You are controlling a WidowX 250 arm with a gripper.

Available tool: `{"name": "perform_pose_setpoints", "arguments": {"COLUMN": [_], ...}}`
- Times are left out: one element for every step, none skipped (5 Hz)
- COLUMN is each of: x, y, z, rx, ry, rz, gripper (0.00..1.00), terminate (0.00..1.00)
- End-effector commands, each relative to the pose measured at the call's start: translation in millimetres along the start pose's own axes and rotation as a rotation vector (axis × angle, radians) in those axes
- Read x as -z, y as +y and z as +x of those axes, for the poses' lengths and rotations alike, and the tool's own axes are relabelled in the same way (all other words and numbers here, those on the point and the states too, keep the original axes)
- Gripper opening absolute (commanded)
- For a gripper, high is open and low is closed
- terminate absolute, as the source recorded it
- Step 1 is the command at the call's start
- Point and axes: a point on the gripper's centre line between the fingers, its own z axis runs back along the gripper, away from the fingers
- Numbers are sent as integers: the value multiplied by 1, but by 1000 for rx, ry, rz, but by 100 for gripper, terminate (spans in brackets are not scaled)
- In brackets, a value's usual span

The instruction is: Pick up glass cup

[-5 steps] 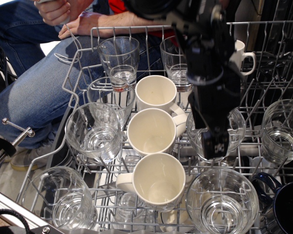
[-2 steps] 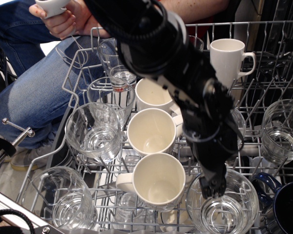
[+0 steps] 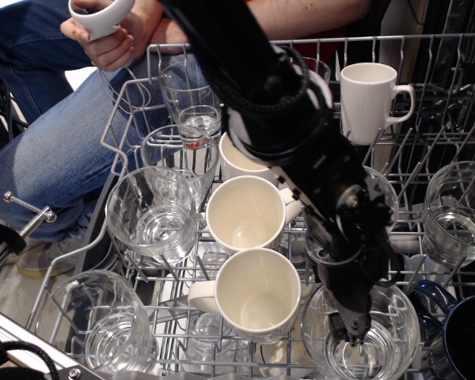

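Clear glass: wide short tumbler (image 3: 380, 348) sits upright in grey wire dishwasher rack (image 3: 245, 47), front row, just right of nearest white ceramic mug (image 3: 257, 297). Black robot gripper (image 3: 353, 331) reaches down inside tumbler mouth. Finger opening: cannot tell; tip dark, grasp not visible. Tumbler rests in rack, not lifted.

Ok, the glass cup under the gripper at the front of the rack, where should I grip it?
Grip the glass cup by its rim wall from straight above: it stands mouth-up, wide open, and the gripper is already dipping inside. Rack wires and the neighbouring white mug crowd its sides.
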Motion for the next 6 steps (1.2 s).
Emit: {"name": "perform_pose_setpoints", "arguments": {"x": [4, 8, 10, 13, 14, 10], "y": [10, 17, 17, 18, 19, 22], "z": [15, 19, 22, 25, 27, 28], "rx": [-15, -40, -65, -79, -83, -65], "ry": [-27, -19, -5, 6, 27, 75], "rz": [4, 14, 21, 40, 48, 4], "gripper": [100, 100, 0, 0, 0, 0], "terminate": [0, 0, 0, 0, 0, 0]}}
